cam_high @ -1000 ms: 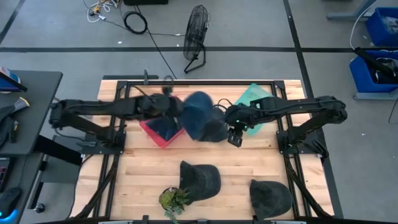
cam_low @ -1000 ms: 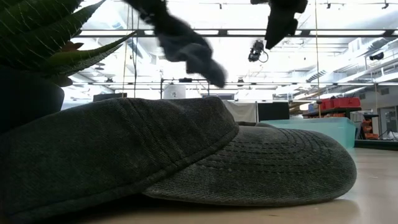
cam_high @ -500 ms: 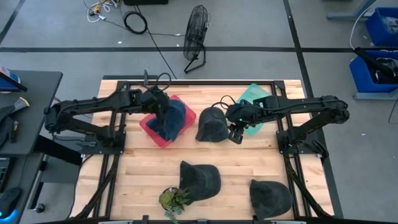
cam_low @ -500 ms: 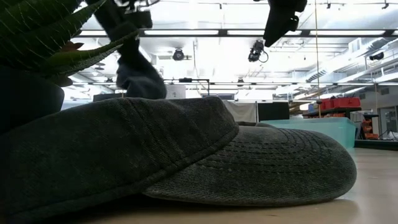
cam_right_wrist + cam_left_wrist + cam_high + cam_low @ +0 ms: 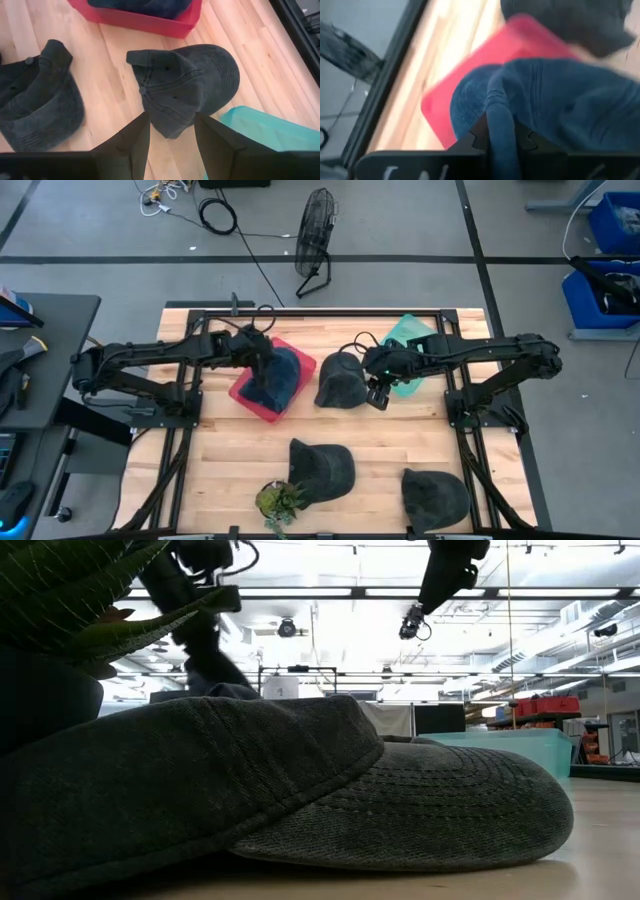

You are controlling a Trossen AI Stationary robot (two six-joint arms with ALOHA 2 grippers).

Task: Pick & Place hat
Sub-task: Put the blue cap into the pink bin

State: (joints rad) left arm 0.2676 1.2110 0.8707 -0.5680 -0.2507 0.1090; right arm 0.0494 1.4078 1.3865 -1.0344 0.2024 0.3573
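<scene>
Room for moving is lying mostly on the bare wood of the table (image 5: 230, 470) nearer the front edge. I am holding my left gripper (image 5: 262, 360) clamped on the blue cap (image 5: 277, 375), which is sitting crumpled in the red bin (image 5: 243, 392). My right gripper (image 5: 374, 393) is hovering with fingers spread just beside a dark grey cap (image 5: 340, 383), faded and stitched, lying between the red bin and the teal bin (image 5: 408, 330).
</scene>
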